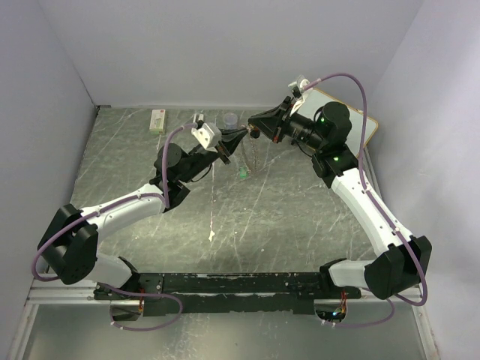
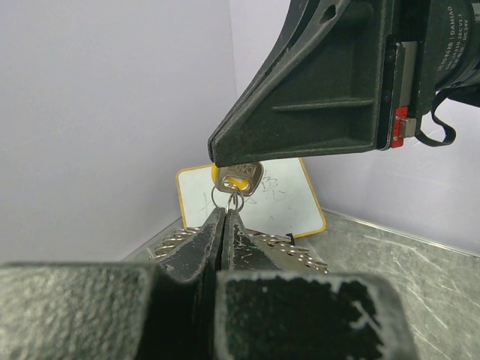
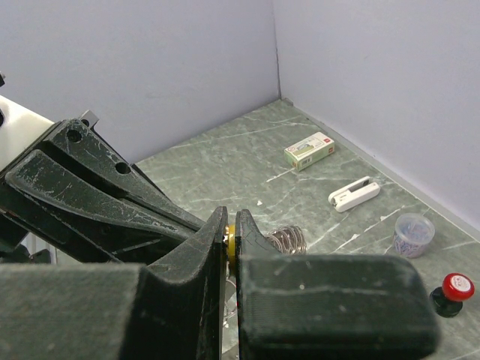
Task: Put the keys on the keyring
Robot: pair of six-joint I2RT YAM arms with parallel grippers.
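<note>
I'm clamping my left gripper (image 2: 225,217) shut on the keyring (image 1: 253,157), holding it up off the bench (image 1: 300,225) so its wire is steady. The green key (image 1: 244,173) is showing at the keyring's lower edge. At the keyring's top, I'm pinching the yellow key (image 2: 237,180) in my closed right gripper (image 3: 229,232), apparently offering its hole for threading.

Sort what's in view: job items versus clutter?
Job:
- yellow key, pinched in right gripper
- keyring, at left gripper
- green key, hanging at the keyring's bottom

Lying about:
- box
- white clip
- cup
- red-topped knob
- whiteboard
</note>
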